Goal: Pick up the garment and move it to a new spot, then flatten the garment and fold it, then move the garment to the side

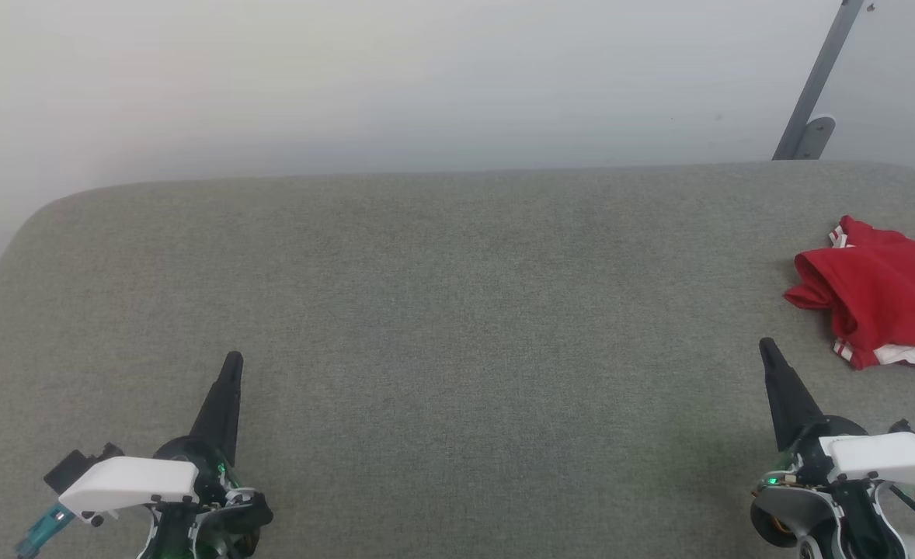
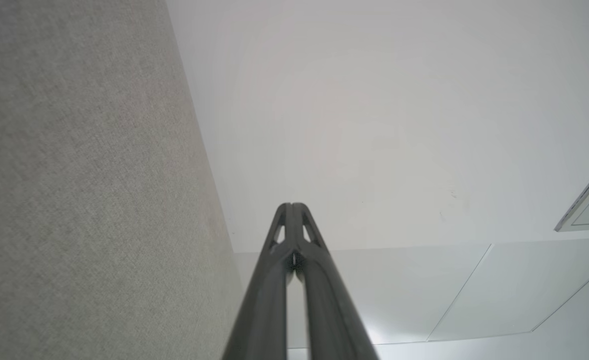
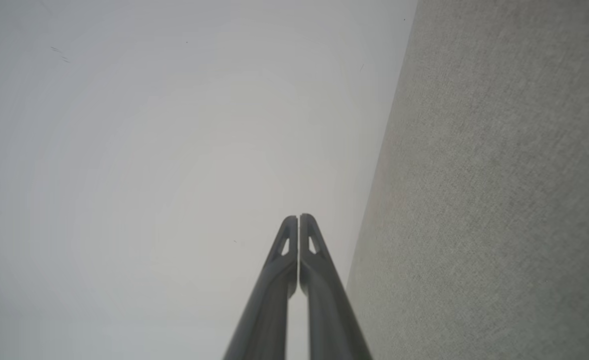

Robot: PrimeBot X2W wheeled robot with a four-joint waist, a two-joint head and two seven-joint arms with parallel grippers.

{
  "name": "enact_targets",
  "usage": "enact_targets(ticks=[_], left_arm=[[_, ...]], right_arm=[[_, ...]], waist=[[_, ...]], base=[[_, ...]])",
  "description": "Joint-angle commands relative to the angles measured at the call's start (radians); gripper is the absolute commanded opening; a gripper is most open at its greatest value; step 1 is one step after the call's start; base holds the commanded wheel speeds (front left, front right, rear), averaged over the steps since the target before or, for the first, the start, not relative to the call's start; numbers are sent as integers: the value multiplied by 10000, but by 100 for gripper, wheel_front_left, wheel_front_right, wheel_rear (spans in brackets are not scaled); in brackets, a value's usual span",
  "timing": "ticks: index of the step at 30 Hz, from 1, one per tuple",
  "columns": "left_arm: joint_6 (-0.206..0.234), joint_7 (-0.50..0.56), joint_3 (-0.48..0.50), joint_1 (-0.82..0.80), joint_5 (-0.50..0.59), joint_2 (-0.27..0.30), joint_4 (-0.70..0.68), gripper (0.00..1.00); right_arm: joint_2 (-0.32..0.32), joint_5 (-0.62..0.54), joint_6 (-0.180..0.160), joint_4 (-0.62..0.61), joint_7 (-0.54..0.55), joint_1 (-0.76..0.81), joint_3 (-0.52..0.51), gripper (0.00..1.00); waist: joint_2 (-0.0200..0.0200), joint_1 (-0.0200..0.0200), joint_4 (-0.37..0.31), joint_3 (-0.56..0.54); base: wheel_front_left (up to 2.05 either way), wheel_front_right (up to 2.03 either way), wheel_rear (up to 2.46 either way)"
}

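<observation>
- The table [image 1: 457, 310] was the largest item. It was covered in grey-green woven cloth with a fine, matte grain, and its far corners were rounded. A plain pale wall [image 1: 426, 78] stood behind it.
- The garment [image 1: 885, 299] lay at the table's right side, cut off by the edge of the head view. It was soft red fabric in a loose, rumpled bundle with its layers doubled over. Red-and-white striped trim and a white panel showed at its near hem, and part of a dark, white-edged marking showed on top.
- We judged the stage unsettled. Such a bundle at the side fitted a shirt awaiting pick-up, and equally one roughly folded and set aside. We therefore prescribed no move.
- The right gripper [image 1: 767, 345] stood near the garment but apart from it. Its dark, tapered fingers were pressed together on nothing.
- The left gripper [image 1: 232, 361] stood well apart from the garment. Its fingers were likewise closed and empty, and the left wrist view confirmed the tips met.
</observation>
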Motion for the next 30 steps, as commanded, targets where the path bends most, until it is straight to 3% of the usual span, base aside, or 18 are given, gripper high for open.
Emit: enact_targets(ticks=[1,30], left_arm=[[-28,31,-5,-114,-35,-29,-31,0],[-29,30,-5,-114,-36,-29,-31,0]], right_arm=[[39,39,4,-27,31,-47,-12,0],[39,40,4,-25,29,-46,-12,0]], waist=[[-1,0,0,0],[-1,0,0,0]], base=[[0,0,0],[0,0,0]])
